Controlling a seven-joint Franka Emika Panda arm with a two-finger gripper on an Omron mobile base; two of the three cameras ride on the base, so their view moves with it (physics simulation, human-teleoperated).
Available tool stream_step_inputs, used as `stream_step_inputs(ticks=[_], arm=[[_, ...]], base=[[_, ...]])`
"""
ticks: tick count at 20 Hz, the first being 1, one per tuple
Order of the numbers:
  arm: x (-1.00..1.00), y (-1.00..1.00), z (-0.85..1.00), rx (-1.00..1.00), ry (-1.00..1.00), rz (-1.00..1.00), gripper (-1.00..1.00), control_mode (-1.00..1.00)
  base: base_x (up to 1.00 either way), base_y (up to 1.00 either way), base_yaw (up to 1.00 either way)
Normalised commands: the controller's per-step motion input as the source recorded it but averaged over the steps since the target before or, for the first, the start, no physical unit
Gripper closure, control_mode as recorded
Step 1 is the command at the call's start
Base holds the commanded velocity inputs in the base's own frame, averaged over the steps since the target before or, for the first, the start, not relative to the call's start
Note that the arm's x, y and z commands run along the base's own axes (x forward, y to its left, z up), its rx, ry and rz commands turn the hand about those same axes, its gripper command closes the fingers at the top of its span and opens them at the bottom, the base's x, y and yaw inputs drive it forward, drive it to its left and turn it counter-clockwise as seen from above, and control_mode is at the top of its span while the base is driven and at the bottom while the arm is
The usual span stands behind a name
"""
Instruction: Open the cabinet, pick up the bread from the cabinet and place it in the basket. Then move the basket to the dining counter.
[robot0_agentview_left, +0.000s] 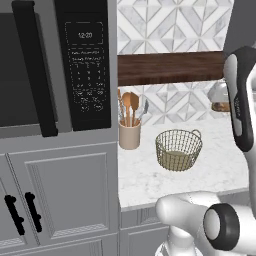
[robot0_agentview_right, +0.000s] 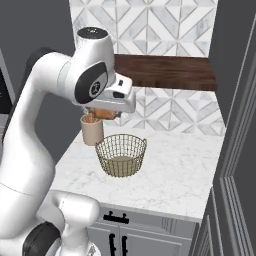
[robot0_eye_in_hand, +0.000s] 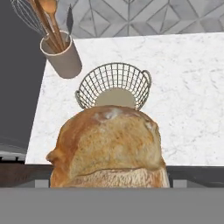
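Holding the bread (robot0_eye_in_hand: 107, 146) well above the surface (robot0_agentview_right: 175, 175), the gripper (robot0_agentview_right: 102, 114) is largely masked by the arm's own body; its jaws stand wide, pinching the loaf. The basket (robot0_agentview_right: 121, 155) sits below, beside a crock (robot0_agentview_left: 129, 134). The cabinet (robot0_agentview_left: 170, 67) is partly cut off.

one bread (robot0_eye_in_hand: 107, 146), one basket (robot0_agentview_left: 178, 149), one utensil crock (robot0_agentview_left: 129, 134)

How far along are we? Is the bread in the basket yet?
Not yet. Done: the bread is out of the cabinet, held in the end effector above the worktop. In hand: carrying it toward the basket, which holds nothing. Left: drop the bread in, then move the basket to the dining counter.
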Motion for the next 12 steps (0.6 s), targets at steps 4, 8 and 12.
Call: stream_step_inputs(ticks=[4, 8, 12], arm=[[0.00, 0.11, -0.95, -0.02, 0.24, 0.00, 1.00, -1.00], [0.00, 0.16, -0.70, -0.04, 0.26, 0.00, 1.00, -1.00], [0.01, 0.01, -0.54, 0.00, 0.28, 0.00, 1.00, -1.00]], base=[[0.00, 0.00, 0.00], [0.00, 0.00, 0.00], [0.00, 0.00, 0.00]])
